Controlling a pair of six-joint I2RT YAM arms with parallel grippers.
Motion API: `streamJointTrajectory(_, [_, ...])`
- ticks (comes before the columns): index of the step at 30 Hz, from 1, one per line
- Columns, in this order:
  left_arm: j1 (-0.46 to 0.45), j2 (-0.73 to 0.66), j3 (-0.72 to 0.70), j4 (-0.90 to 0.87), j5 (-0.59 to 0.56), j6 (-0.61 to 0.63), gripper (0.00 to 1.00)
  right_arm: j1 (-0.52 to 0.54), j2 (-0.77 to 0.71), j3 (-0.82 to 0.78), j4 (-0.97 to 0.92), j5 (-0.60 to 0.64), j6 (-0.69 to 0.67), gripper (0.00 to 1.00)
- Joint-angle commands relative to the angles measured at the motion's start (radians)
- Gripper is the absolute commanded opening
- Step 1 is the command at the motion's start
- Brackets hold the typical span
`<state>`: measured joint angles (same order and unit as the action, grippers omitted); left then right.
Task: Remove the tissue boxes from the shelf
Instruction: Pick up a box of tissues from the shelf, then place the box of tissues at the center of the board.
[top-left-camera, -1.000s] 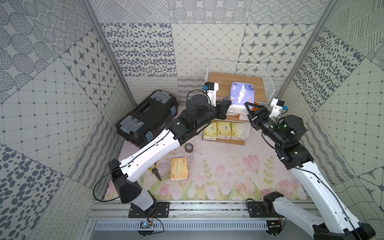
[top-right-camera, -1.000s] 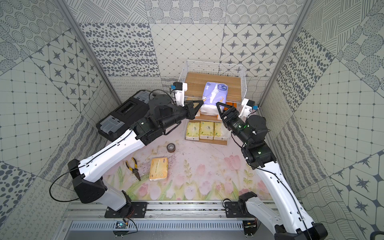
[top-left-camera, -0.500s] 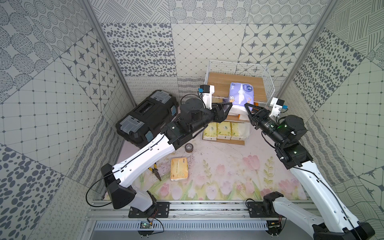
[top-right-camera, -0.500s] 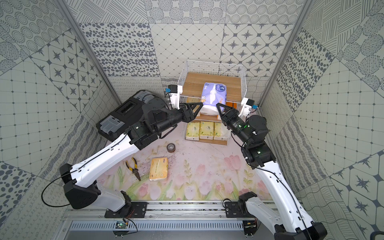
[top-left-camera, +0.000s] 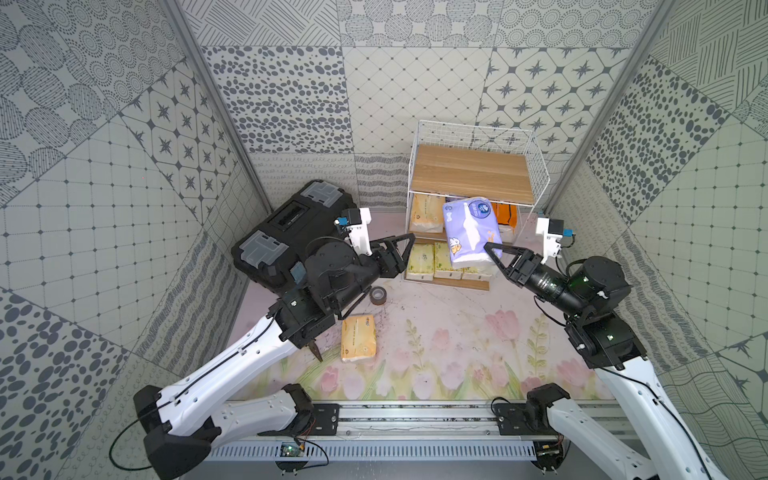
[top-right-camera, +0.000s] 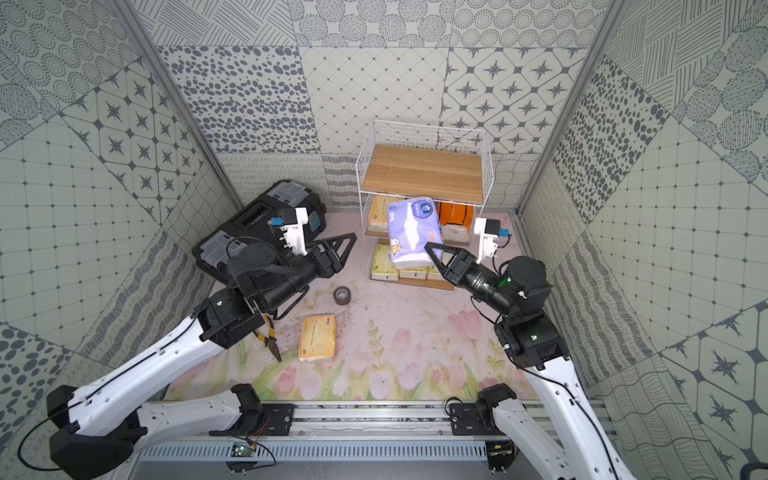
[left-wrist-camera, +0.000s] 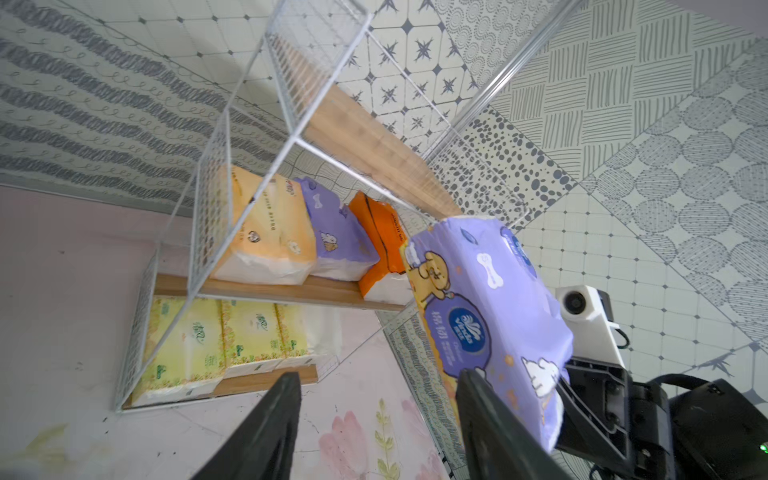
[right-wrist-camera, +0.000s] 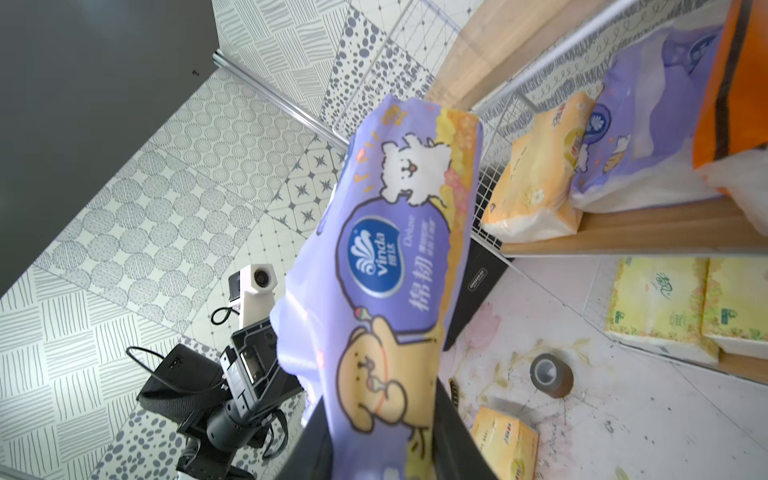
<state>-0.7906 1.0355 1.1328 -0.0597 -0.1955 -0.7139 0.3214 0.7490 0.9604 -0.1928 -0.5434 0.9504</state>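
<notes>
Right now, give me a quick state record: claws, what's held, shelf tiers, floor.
left claw: open, empty, clear of the held pack
right claw: shut on lavender pack, in the air before the shelf
top tier: no packs
middle tier: pale orange pack, second lavender pack, bright orange pack
bottom tier: three yellow-green packs
mat: loose pale orange pack, tape roll, toolbox

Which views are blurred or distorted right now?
Both top views: sharp, evenly lit, soft shadows. Left wrist: end effector fingers dark and blurred up close; shelf stretched by the wide lens. Right wrist: held lavender pack fills the middle; bright orange pack at the edge is soft.
</notes>
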Motion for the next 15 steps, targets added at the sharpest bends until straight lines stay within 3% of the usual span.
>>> streamJointTrajectory(1, [0.046,-0.124,-0.174,-0.097,-0.111,-0.194,0.64,0.021,-0.039,-0.039,-0.094,-0.115,-0.093,0.17])
streamJointTrajectory(6, [0.066,-0.215,-0.349,-0.163,-0.129,-0.319,0.64,0.190,-0.042,-0.127,-0.231,0.030,-0.124,0.16])
streamJointTrajectory(11, [0.083,-0.282,-0.469,-0.218,-0.161,-0.401,0.65,0.453,0.064,-0.252,-0.079,0.221,-0.041,0.14])
streamJointTrajectory(15, [0.089,-0.323,-0.512,-0.254,-0.184,-0.422,0.64,0.542,0.168,-0.333,0.070,0.318,0.036,0.12])
